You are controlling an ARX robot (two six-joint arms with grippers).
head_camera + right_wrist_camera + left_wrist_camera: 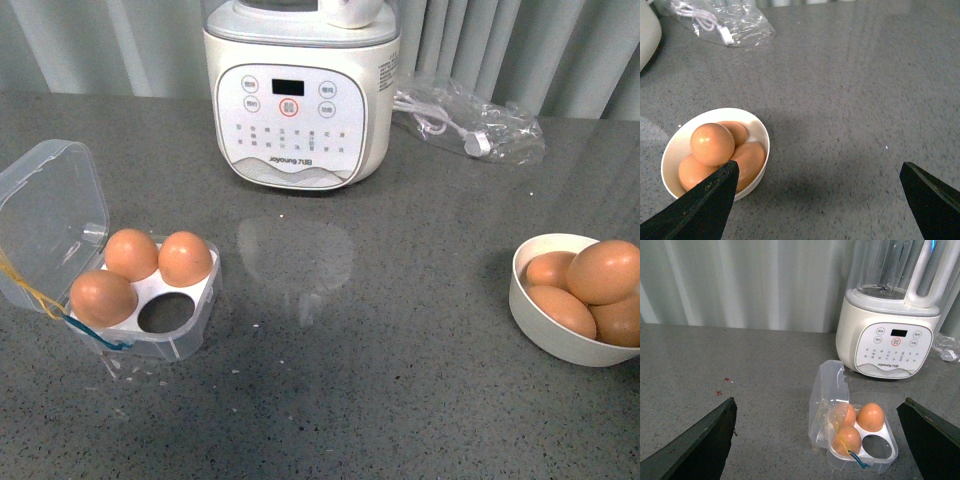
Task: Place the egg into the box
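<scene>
The left tool (819, 404) and right tool (820, 165) are both spread wide. The egg (603, 271) lies topmost in the white bowl (530, 312) at the right of the bench (380, 390), over seemingly three other eggs (560, 306). The box (50, 215) stands open at left, its near-right cell (166, 314) vacant.

The box (888, 454) sits open on the grey table (740, 365), its clear lid (826, 390) raised. Three eggs (870, 416) fill its cells and one cell (875, 446) is empty. Yellow and blue strings (854, 456) hang by one egg. A white blender (890, 335) stands beyond the box. The dark jaws are spread wide, holding nothing.
</scene>
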